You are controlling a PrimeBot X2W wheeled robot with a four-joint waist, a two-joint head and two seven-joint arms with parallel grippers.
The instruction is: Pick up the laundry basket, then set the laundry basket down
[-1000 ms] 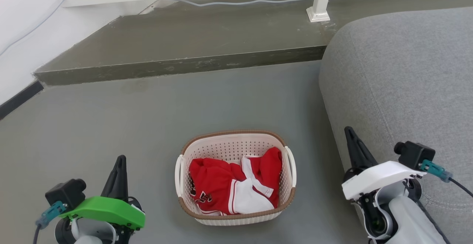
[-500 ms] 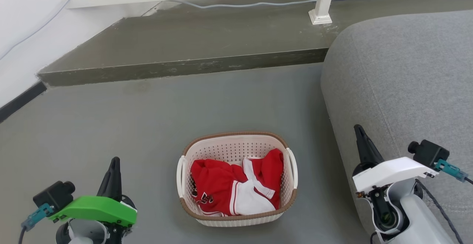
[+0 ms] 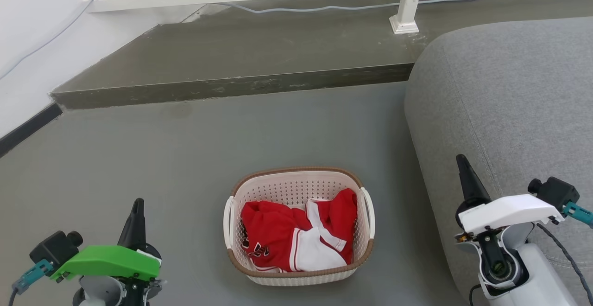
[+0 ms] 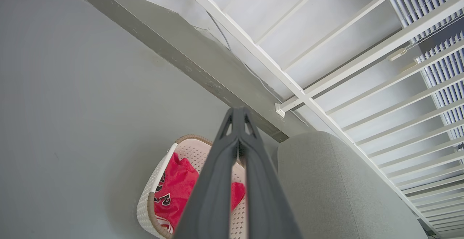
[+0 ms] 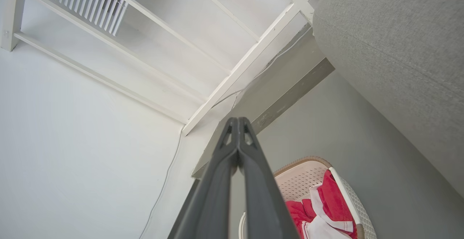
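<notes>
The laundry basket is sitting on the grey floor at my 12 o'clock, with red and white clothes lying inside. I am holding my left gripper at its 9 o'clock and my right gripper at its 3 o'clock. Both are clear of it, fingers pressed together on nothing.

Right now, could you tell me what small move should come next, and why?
The left gripper and right gripper are shut, flanking the laundry basket on the floor, so probably keep both shut and draw them further outward from its white handles.
</notes>
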